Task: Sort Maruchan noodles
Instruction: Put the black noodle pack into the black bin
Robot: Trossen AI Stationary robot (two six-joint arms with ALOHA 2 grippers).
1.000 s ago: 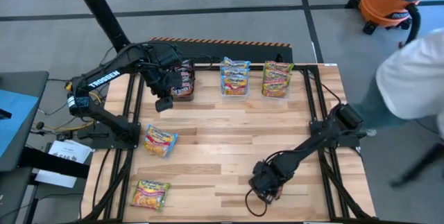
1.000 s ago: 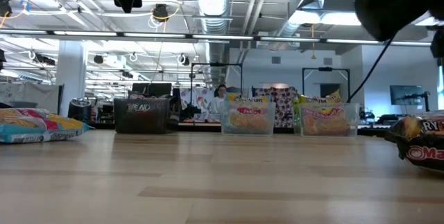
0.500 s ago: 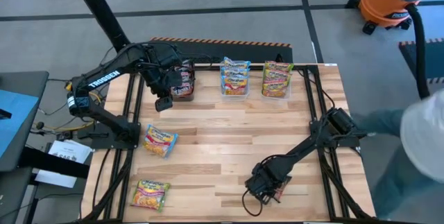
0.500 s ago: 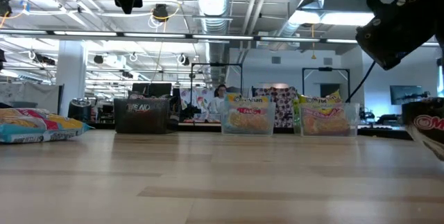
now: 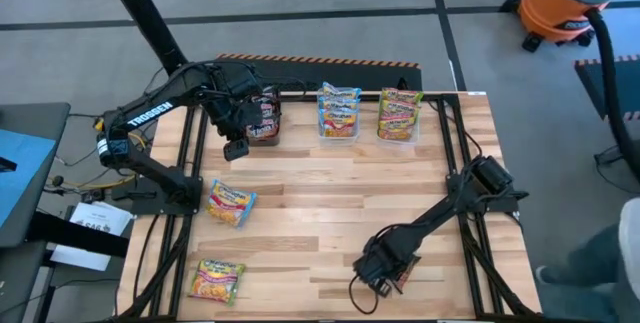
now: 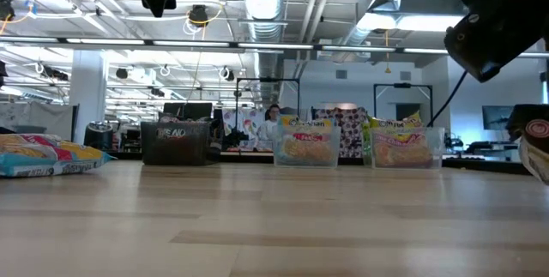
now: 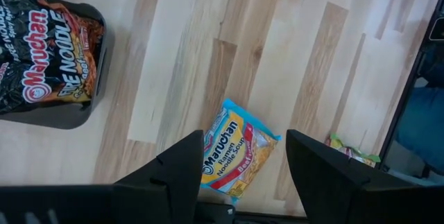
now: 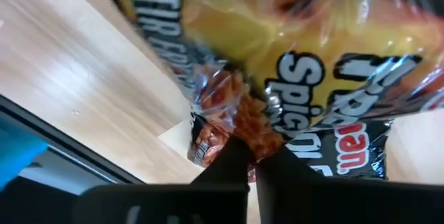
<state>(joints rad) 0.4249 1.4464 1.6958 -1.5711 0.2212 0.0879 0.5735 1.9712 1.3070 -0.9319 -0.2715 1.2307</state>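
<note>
My right gripper (image 5: 380, 269) is near the table's front edge, shut on a dark Maruchan packet (image 8: 312, 44) with yellow print; in the low view the packet (image 6: 536, 147) shows tilted at the right edge. My left gripper (image 7: 243, 175) hangs open above the table beside a black box (image 5: 262, 118) of dark packets. Straight below it, a blue-edged packet (image 5: 231, 203) lies flat on the wood. A green-edged packet (image 5: 217, 280) lies flat at the near left. My right gripper pinches a crumpled bit of the packet's wrapper (image 8: 232, 109) between its two fingertips (image 8: 232, 161). The fingers come from above, slanting. The packet sits tilted in the hold; whether its lower end is off the table I cannot tell.
Two clear tubs (image 5: 338, 113) (image 5: 400, 115) with packets stand at the far edge, right of the black box. Bare wood lies between them and my right gripper. A person (image 5: 610, 263) is beside the table's right near corner.
My right gripper has shut on the dark packet and taken hold of it near the front edge. The packet, which lay flat on the table, now stands tipped up. The person at the right has walked toward the near side.
</note>
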